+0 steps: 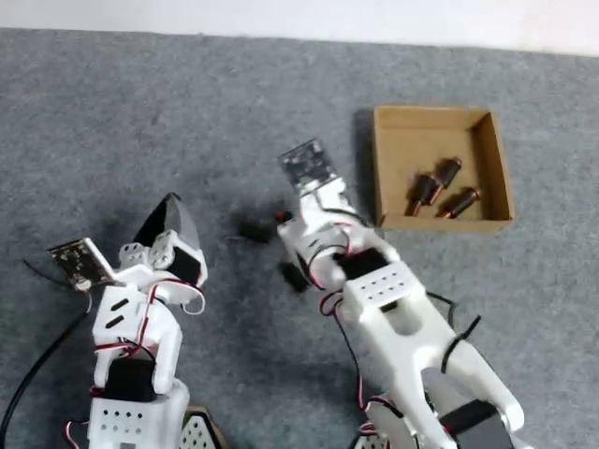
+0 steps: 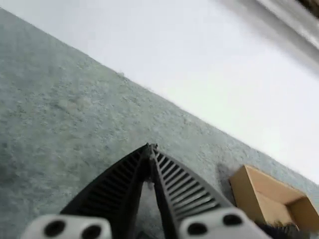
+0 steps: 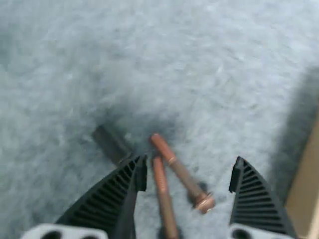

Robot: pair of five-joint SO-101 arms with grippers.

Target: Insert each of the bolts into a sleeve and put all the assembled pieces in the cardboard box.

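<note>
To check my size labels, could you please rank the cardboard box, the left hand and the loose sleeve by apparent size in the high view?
1. cardboard box, clearly largest.
2. left hand, shut; possibly enlarged by nearness to the camera.
3. loose sleeve, smallest.

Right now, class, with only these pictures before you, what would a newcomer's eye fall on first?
The cardboard box stands out at the far right of the grey mat, with three assembled pieces lying in it. Next comes the right gripper, open over two copper bolts, with a dark sleeve beside them. The left gripper is shut, well apart from them.
</note>
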